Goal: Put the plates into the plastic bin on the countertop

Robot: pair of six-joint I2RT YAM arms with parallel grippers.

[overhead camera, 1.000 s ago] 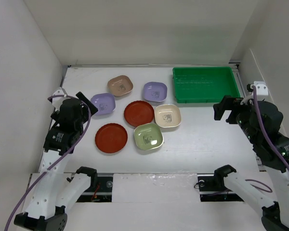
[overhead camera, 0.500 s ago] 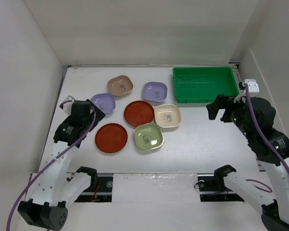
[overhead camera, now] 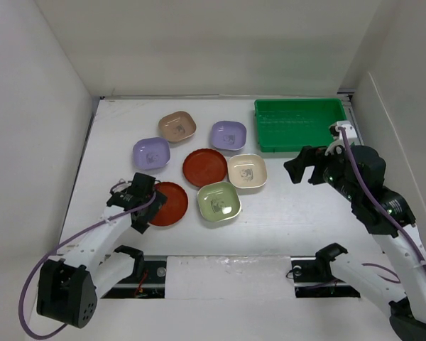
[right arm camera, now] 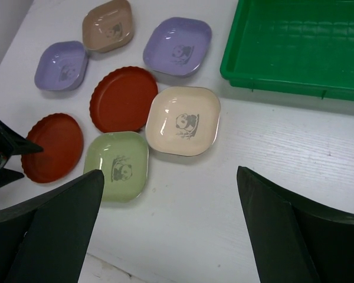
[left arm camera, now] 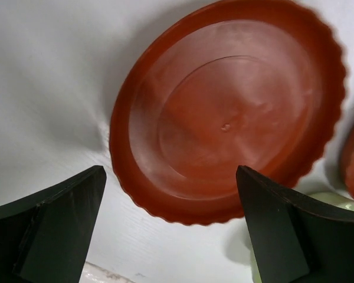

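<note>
The left gripper [overhead camera: 148, 203] sits low at the near-left round flat red plate [overhead camera: 165, 204], fingers spread wide and not clamping it, while the right gripper [overhead camera: 299, 169], fingers also spread wide and holding nothing, hovers just near of the shallow rectangular bright green plastic bin [overhead camera: 304, 149] at far right, all 7 dishes lying on the flat white countertop [overhead camera: 291, 209] left of it.

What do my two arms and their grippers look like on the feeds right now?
Both arms match: the left arm and right arm have white links with black joint and wrist housings. A purple cable runs along each. The left gripper and right gripper each have two dark, flat, wedge-shaped fingers. No markings are readable.
</note>
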